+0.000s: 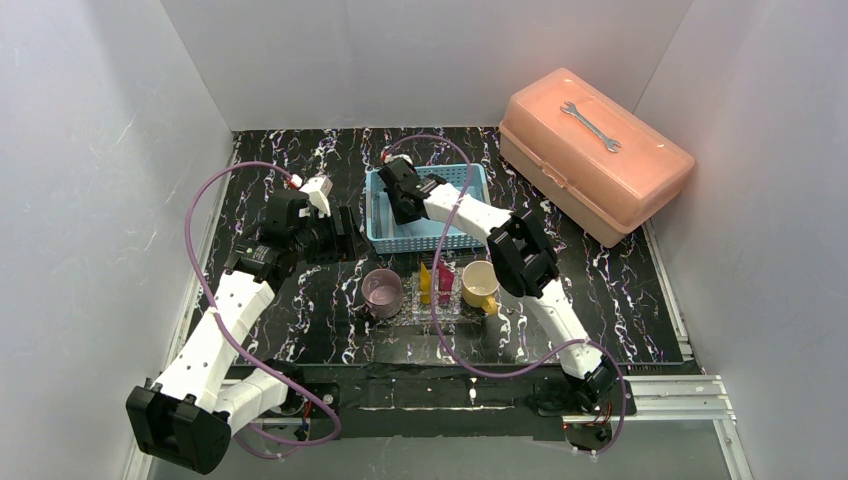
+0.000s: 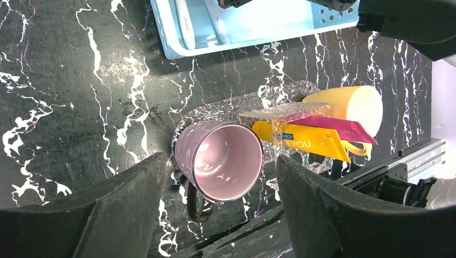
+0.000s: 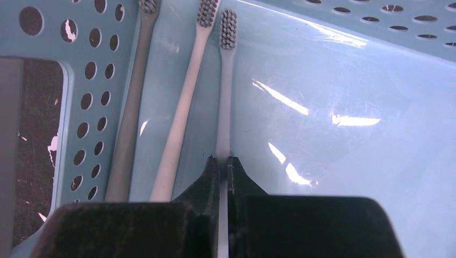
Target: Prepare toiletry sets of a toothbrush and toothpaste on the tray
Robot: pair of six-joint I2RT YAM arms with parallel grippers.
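- Your right fingers (image 3: 212,174) are reaching down into the blue basket (image 3: 349,134) and clamping together on the handle of a pale toothbrush (image 3: 227,80). The handle is running straight up out of the thin gap between the tips, with the bristle head pointing away from the wrist.
- Two other brushes (image 3: 180,113) are lying just left of it on the basket floor, side by side. The far-left one is sitting against the perforated wall, and neither is touching the fingers.
- Your left fingers (image 2: 123,199) are spread wide apart and gripping nothing. They're hovering over the desk (image 1: 330,330), framing the purple cup (image 2: 220,161) from above.
- The tray (image 2: 209,113) is sitting on the desk just near of the basket, well away from your right fingers and well below the left ones.
- The yellow tube (image 2: 301,142) and pink tube (image 2: 333,126) are resting on the tray, side by side, between the purple cup and the yellow cup (image 2: 349,102).
- No brush is showing on the tray; all three are in the basket.
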